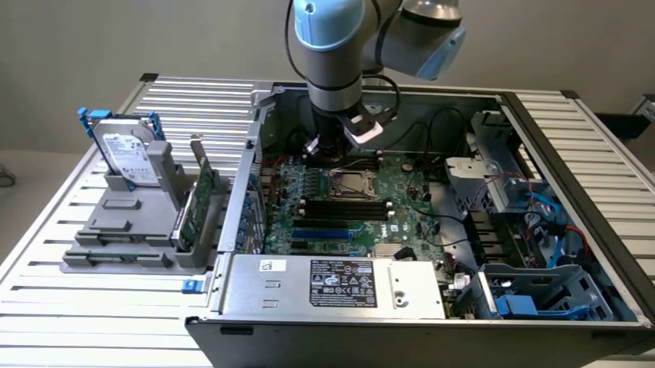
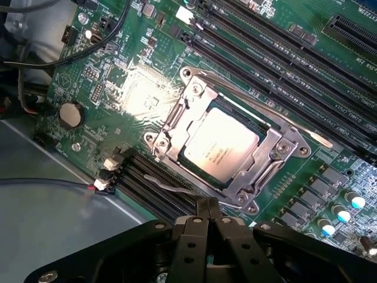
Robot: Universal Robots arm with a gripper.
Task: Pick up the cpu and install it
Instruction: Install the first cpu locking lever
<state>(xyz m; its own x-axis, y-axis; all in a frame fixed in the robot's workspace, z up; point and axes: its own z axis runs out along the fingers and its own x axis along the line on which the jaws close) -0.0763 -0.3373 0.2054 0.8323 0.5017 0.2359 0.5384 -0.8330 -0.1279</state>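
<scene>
This looks like a robotics lab or test cell for computer assembly, not a home or an office. An industrial arm with pale blue joint caps hangs over a worktop of ribbed aluminium slats, with a bare grey wall behind. On the worktop lies a desktop computer case with its side off. Its green motherboard is exposed, and a cpu sits in the metal socket frame. Beside the case, a grey moulded fixture holds a hard drive and a circuit card upright.
</scene>
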